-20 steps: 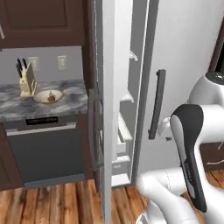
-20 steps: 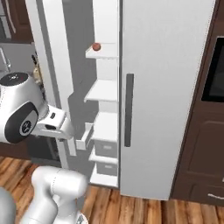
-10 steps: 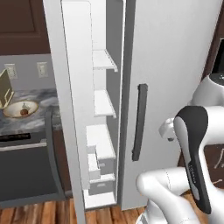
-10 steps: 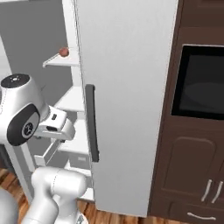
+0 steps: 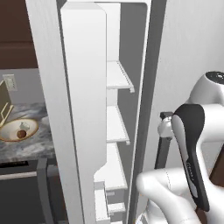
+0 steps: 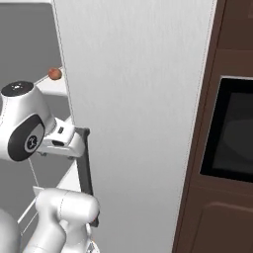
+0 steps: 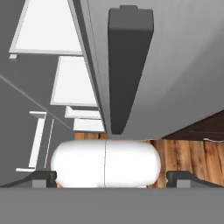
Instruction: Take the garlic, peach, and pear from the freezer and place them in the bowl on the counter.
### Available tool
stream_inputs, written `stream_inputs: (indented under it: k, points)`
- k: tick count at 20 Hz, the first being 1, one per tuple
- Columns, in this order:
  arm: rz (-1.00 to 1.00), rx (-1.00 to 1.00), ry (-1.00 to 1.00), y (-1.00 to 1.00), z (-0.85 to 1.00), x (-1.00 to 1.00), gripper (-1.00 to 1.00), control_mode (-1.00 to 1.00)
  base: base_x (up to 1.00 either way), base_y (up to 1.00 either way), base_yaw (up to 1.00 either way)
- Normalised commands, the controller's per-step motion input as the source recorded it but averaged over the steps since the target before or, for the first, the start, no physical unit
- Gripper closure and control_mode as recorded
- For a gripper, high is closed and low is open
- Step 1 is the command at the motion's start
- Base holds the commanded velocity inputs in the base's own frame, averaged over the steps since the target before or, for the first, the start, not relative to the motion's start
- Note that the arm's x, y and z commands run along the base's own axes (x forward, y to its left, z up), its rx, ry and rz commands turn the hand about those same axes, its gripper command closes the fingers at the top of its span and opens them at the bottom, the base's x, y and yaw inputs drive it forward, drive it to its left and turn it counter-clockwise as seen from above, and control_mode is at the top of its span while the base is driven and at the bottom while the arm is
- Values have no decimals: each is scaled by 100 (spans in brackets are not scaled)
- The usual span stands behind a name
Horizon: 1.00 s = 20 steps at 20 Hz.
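The robot was between trips, back at the freezer [image 5: 118,109] to fetch more food. Its door stood open, and the white shelves inside looked bare in the left base view. In the right base view a small round reddish fruit [image 6: 54,74] sat on a high shelf [image 6: 55,87]; I think it was the peach or the pear, but it was too small to tell which.

The gripper [image 7: 112,177] was spread wide and held nothing. Its tips pointed along the dark handle [image 7: 129,65] of the other fridge door, so the hand was beside the opening, not in it.

The next move, I think, was to swing the hand around that door, lift it to the high shelf and close on the fruit without knocking it off.

The bowl [image 5: 18,129] sat on the counter [image 5: 26,146], to the left of the freezer. Two things lay in it: a dark reddish fruit [image 5: 21,134] and a small pale lump, likely the garlic [image 5: 24,126]. So one thing seemed still to be brought
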Motion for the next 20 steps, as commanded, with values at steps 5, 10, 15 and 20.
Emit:
stream_inputs:
  k: [5,10,15,20]
  points:
    - [0,0,0,0,0,0,-100,100,28,13,5]
    - [0,0,0,0,0,0,-100,100,7,34,1]
    - [0,0,0,0,0,0,-100,100,6,54,0]
    - [0,0,0,0,0,0,-100,100,34,11,0]
